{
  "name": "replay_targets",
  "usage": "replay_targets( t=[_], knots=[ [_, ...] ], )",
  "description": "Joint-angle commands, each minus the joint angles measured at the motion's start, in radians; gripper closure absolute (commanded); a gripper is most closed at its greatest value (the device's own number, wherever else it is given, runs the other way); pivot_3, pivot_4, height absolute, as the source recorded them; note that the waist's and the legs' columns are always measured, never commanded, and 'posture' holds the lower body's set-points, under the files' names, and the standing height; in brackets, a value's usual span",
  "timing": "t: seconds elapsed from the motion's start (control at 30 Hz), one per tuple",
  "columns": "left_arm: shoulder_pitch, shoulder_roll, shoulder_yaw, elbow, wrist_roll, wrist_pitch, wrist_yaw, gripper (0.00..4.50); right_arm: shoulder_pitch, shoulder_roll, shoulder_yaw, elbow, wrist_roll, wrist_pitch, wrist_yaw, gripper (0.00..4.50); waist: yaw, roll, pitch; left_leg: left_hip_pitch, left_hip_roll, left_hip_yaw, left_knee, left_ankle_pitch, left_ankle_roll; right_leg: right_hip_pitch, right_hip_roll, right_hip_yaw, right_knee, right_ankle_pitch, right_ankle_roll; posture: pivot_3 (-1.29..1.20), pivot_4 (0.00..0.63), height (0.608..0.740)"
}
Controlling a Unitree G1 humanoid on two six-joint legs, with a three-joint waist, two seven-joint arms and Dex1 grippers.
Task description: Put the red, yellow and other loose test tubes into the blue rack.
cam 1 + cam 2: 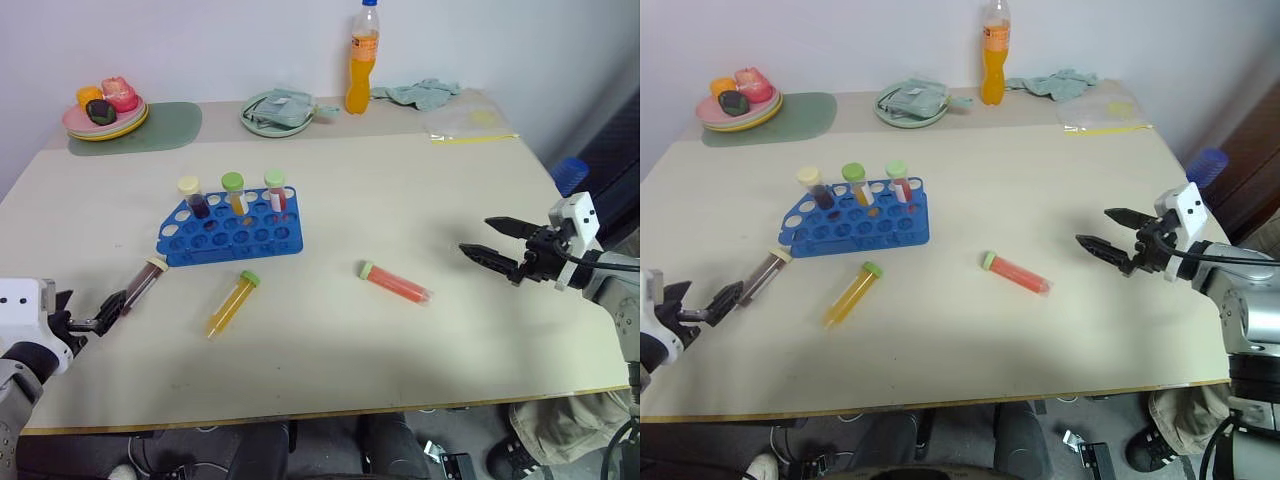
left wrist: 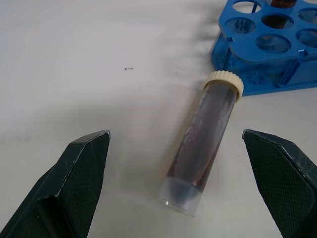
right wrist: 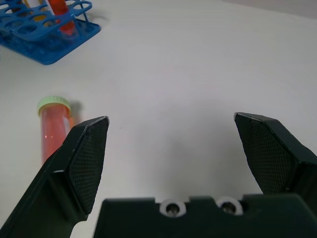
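Observation:
The blue rack (image 1: 230, 250) stands left of the table's middle with three capped tubes upright in it. Three loose tubes lie on the table. A dark tube (image 1: 145, 281) with a cream cap lies just left of the rack. My left gripper (image 1: 110, 312) is open at its bottom end, and the tube (image 2: 200, 148) lies between the spread fingers, untouched. A yellow tube (image 1: 232, 303) with a green cap lies in front of the rack. Further right lies a red tube (image 1: 396, 283) with a green cap. My right gripper (image 1: 475, 236) hovers open to its right, empty.
Along the back edge are a stack of plates with toy food (image 1: 105, 118) on a green mat (image 1: 170, 128), a plate holding a cloth (image 1: 277, 112), an orange drink bottle (image 1: 362, 60), a crumpled cloth (image 1: 415, 92) and a zip bag (image 1: 470, 125).

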Motion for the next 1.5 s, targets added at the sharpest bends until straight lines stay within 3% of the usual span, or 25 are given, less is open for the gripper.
replay_targets(
  t=[0.03, 0.47, 0.57, 0.73, 0.9, 1.0, 1.17, 1.5],
  knots=[
    [0.004, -0.002, 0.042, -0.034, -0.010, -0.010, 0.014, 0.09, -0.034, -0.025, -0.003, -0.004, -0.007, -0.005, 0.009, 0.00, -0.001, 0.000, 0.000, 0.000, 0.000, 0.000, 0.000, 0.000, 0.000, 0.000, 0.000, 0.000, 0.000, 0.000, 0.000, 0.00, 0.150, 0.740],
    [-0.091, -0.014, -0.042, -0.108, -0.037, -0.034, 0.034, 0.09, -0.084, -0.061, 0.041, -0.061, -0.029, 0.090, 0.002, 0.00, 0.002, 0.000, 0.000, 0.000, 0.000, 0.000, 0.000, 0.000, 0.000, 0.000, 0.000, 0.000, 0.000, 0.000, 0.000, 0.00, 0.150, 0.740],
    [-0.137, -0.029, -0.110, -0.170, -0.128, 0.007, 0.005, 0.09, -0.118, -0.063, 0.015, -0.154, 0.043, 0.226, -0.039, 0.00, -0.001, 0.000, 0.000, 0.000, 0.000, 0.000, 0.000, 0.000, 0.000, 0.000, 0.000, 0.000, 0.000, 0.000, 0.000, 0.00, 0.150, 0.740],
    [-0.163, 0.022, -0.305, -0.226, -0.115, 0.002, -0.080, 0.09, -0.145, -0.099, 0.064, -0.322, 0.086, 0.425, -0.094, 0.00, 0.001, 0.001, 0.000, 0.000, 0.000, 0.000, 0.000, 0.000, 0.000, 0.000, 0.000, 0.000, 0.000, 0.000, 0.000, 0.00, 0.150, 0.740],
    [-0.196, 0.088, -0.597, -0.281, -0.072, -0.030, -0.227, 0.09, -0.245, -0.129, 0.317, -0.467, 0.031, 0.644, -0.165, 0.00, -0.002, 0.001, 0.001, 0.000, 0.000, 0.001, 0.000, 0.000, 0.000, 0.000, 0.000, 0.000, -0.001, -0.001, -0.002, 0.00, 0.150, 0.740],
    [-0.215, 0.104, -0.693, -0.254, -0.022, -0.083, -0.279, 0.09, -0.374, -0.093, 0.452, -0.472, 0.024, 0.799, -0.202, 0.00, -0.003, 0.003, 0.002, -0.001, 0.000, 0.001, 0.000, 0.000, 0.001, -0.002, 0.000, 0.001, 0.000, -0.001, -0.003, 0.00, 0.150, 0.740],
    [-0.234, 0.106, -0.769, -0.222, 0.018, -0.138, -0.338, 0.09, -0.561, -0.014, 0.651, -0.387, -0.024, 0.947, -0.250, 0.00, -0.001, 0.003, 0.002, -0.002, 0.000, 0.000, 0.000, 0.000, 0.001, -0.002, 0.000, 0.001, -0.001, -0.001, -0.003, 0.00, 0.150, 0.740],
    [-0.146, 0.133, -0.803, -0.257, 0.078, -0.208, -0.385, 0.09, -0.733, 0.134, 0.802, -0.203, -0.034, 1.067, -0.258, 0.00, -0.005, 0.003, 0.002, -0.003, -0.001, 0.000, -0.001, -0.001, 0.001, -0.004, 0.000, 0.000, 0.000, 0.000, 0.000, 0.00, 0.150, 0.740]
  ],
)
